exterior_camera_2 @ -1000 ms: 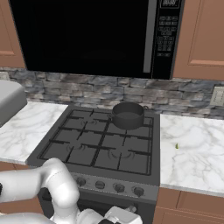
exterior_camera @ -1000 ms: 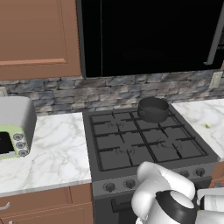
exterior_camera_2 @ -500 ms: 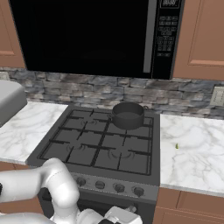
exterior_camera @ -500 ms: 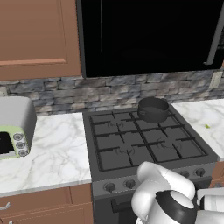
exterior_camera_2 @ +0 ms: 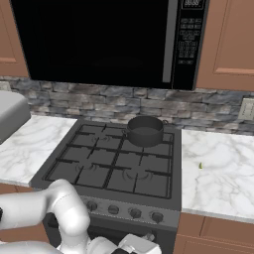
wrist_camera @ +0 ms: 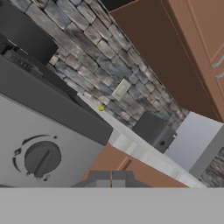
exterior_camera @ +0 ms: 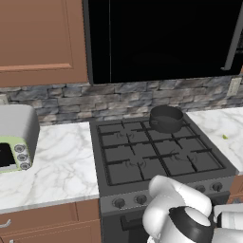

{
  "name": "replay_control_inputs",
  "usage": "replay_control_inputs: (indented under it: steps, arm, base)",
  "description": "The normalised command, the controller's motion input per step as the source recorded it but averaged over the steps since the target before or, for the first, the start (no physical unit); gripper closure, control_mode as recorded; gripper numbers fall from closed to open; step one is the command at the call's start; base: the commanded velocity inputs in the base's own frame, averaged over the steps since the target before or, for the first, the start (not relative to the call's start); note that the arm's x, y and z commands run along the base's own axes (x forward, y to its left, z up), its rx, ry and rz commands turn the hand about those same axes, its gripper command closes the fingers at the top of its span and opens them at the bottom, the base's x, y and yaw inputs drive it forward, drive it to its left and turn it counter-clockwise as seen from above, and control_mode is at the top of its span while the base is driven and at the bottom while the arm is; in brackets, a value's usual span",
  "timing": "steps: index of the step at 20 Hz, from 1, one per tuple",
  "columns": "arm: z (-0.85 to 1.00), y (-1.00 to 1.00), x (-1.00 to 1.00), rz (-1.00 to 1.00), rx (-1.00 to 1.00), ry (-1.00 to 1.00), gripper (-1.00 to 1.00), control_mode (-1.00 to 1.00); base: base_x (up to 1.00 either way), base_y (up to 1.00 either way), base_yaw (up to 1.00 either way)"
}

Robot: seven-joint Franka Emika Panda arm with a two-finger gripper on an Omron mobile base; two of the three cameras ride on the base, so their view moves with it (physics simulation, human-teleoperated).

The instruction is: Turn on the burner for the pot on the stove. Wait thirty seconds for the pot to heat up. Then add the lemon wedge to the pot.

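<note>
The black stove point(exterior_camera: 142, 159) has the dark grey pot point(exterior_camera: 166, 118) on its back right grate, and the burner beneath it is hidden by the pot. From the right base the pot point(exterior_camera_2: 145, 130) stands at the rear of the stove point(exterior_camera_2: 114, 168), above the front knobs point(exterior_camera_2: 135, 213). The tiny lemon wedge point(exterior_camera: 225, 136) lies on the right counter point(exterior_camera_2: 201, 165). My gripper point(wrist_camera: 111, 177) is low in front of the stove's panel, fingertips together and holding nothing. One round knob point(wrist_camera: 41, 158) sits close ahead, to the left of the tips. The lemon wedge point(wrist_camera: 101, 108) shows further off.
A toaster oven point(exterior_camera: 14, 137) stands on the left marble counter point(exterior_camera: 61, 166). A black microwave point(exterior_camera_2: 99, 39) hangs over the stove, with wooden cabinets point(exterior_camera: 42, 38) beside it. A wall outlet point(wrist_camera: 121, 89) sits on the stone backsplash, and a dark box point(wrist_camera: 153, 130) stands further along the counter.
</note>
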Motion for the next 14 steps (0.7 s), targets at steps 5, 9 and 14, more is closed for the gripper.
replay_control_inputs:
  steps: [5,9,14]
  arm:
    - [0.00,0.00,0.00,0.00,0.00,0.00,1.00,-1.00]
    - [0.00,0.00,0.00,0.00,0.00,0.00,1.00,-1.00]
    - [0.00,0.00,0.00,0.00,0.00,0.00,1.00,-1.00]
  base:
    - [0.00,0.00,0.00]
    - [0.00,0.00,0.00]
    - [0.00,0.00,0.00]
